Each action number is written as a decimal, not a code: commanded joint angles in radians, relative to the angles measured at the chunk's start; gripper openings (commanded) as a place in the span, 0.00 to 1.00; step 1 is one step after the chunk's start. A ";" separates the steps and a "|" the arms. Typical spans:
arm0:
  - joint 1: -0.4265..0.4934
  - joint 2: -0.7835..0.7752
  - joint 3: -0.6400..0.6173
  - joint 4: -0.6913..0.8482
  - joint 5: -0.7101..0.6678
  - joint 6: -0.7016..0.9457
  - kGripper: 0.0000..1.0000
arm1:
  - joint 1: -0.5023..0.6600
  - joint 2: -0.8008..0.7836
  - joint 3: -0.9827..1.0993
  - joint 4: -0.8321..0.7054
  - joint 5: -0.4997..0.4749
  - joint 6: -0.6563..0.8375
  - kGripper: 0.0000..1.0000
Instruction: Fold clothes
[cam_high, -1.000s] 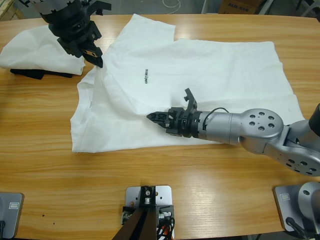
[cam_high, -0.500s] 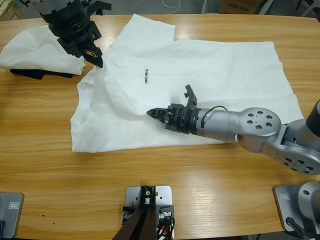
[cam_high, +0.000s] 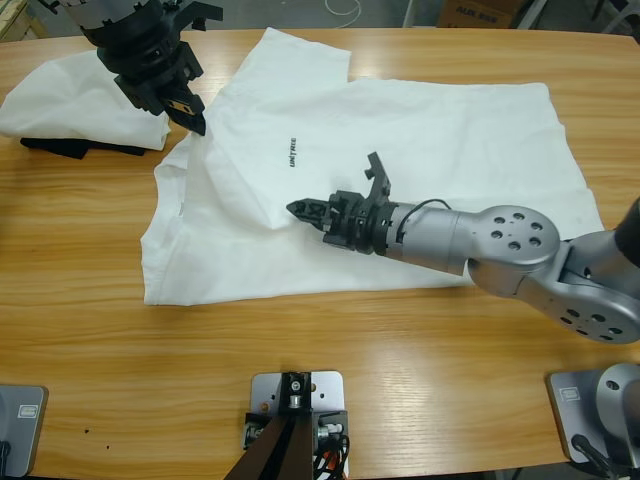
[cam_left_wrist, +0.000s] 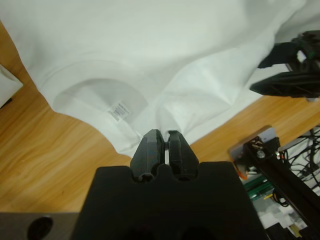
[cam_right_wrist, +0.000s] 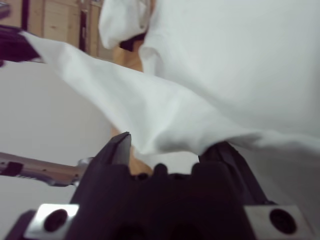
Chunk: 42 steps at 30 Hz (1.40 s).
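- On the wooden table (cam_high: 90, 260), the white T-shirt (cam_high: 440, 140) lies spread across the middle.
- Left gripper (cam_high: 196, 118) pinches the T-shirt's collar edge, jaws closed on cloth.
- Right gripper (cam_high: 300, 209) is open at a raised fold near the T-shirt's chest lettering (cam_high: 292, 152).
- Folded white clothes (cam_high: 70, 105) sit just left of the T-shirt.

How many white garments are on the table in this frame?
2. One T-shirt lies spread across the table's middle, with the left gripper at its shoulder and the right gripper at a lifted fold. A bunched white garment sits at the far left, over something black; more may be hidden.
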 joint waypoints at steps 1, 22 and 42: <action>-0.006 0.034 0.011 0.096 0.012 0.010 0.00 | 0.023 -0.042 0.004 -0.221 0.014 0.034 0.52; -0.008 0.034 0.010 0.097 0.014 0.011 0.00 | 0.041 0.038 0.027 -0.219 0.071 0.025 0.00; -0.139 -0.033 0.154 0.124 0.021 -0.092 0.00 | -0.053 -0.427 -0.372 1.241 0.314 -0.044 0.00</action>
